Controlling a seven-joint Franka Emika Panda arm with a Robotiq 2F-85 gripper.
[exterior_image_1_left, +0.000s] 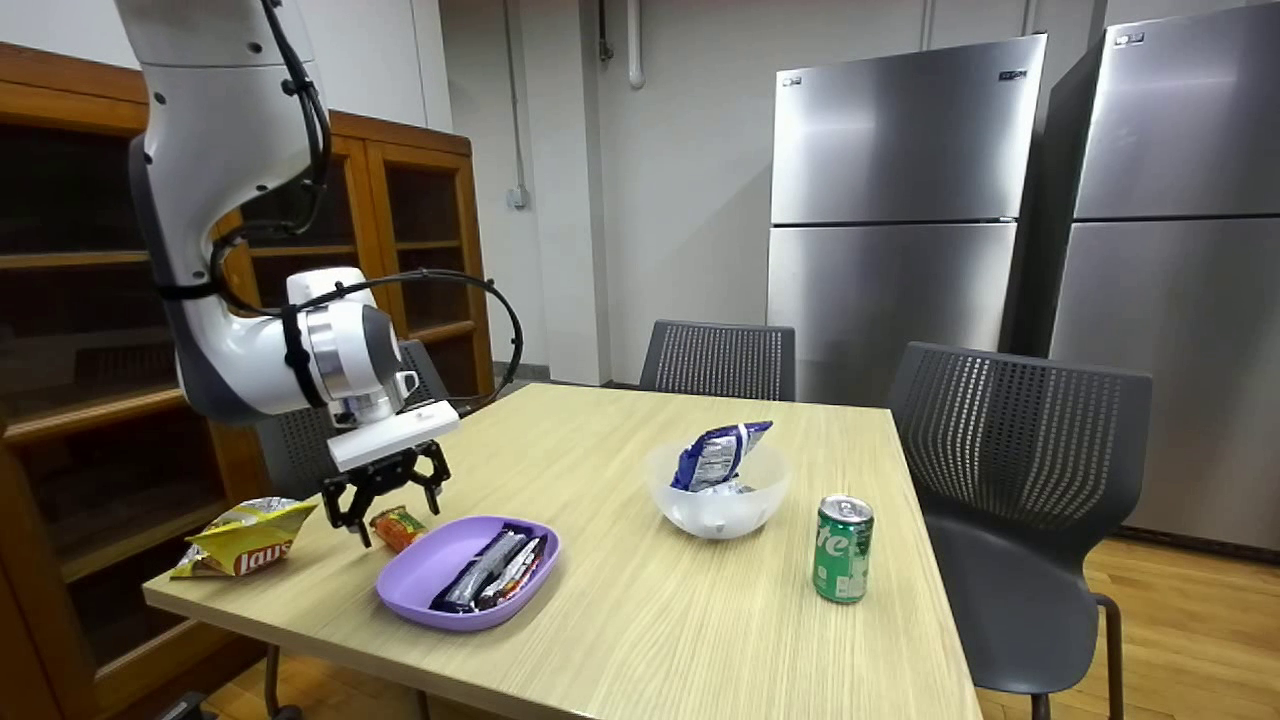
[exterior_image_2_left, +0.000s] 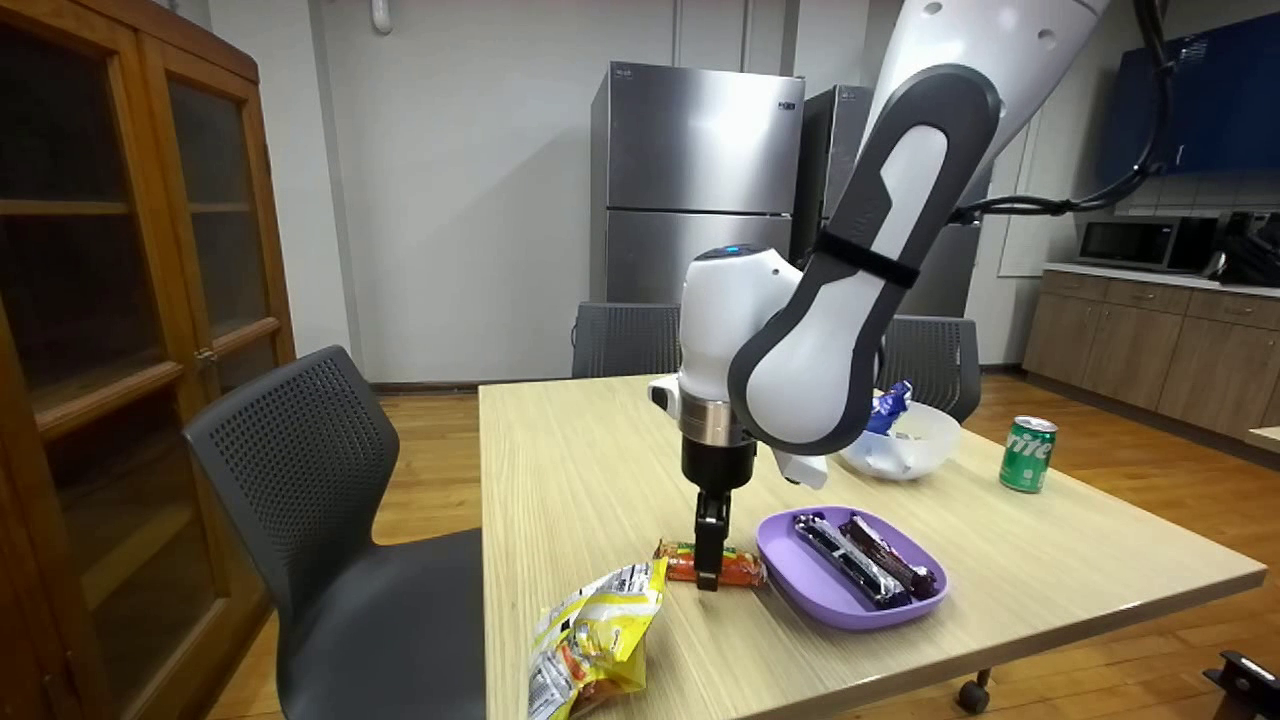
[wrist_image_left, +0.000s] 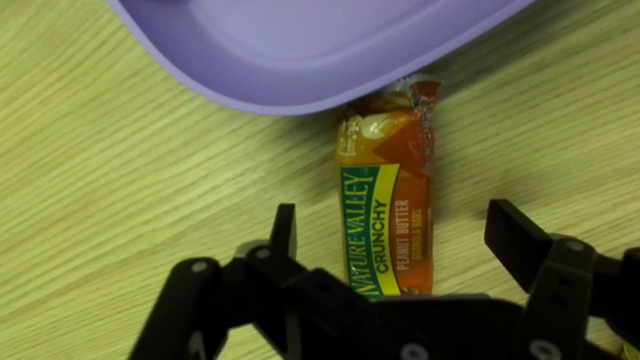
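An orange Nature Valley granola bar (wrist_image_left: 387, 200) lies flat on the wooden table, one end against or just under the rim of a purple plate (wrist_image_left: 295, 92). My gripper (wrist_image_left: 393, 204) is open above it, its fingers (wrist_image_left: 517, 240) spread on both sides of the wrapper with a gap each way. The bar's near end is hidden by the gripper body. In both exterior views the gripper (exterior_image_1_left: 400, 527) points down at the granola bar (exterior_image_2_left: 738, 568). Dark wrapped bars (exterior_image_2_left: 855, 562) lie in the plate (exterior_image_2_left: 780, 560).
A yellow chip bag (exterior_image_1_left: 245, 542) sits by the table corner, close to the gripper. Farther off, a white translucent bowl (exterior_image_1_left: 715, 518) holds a blue snack bag (exterior_image_1_left: 712, 460). A green Sprite can (exterior_image_1_left: 842, 555) stands upright beyond it. Dark chairs (exterior_image_2_left: 330, 520) surround the table.
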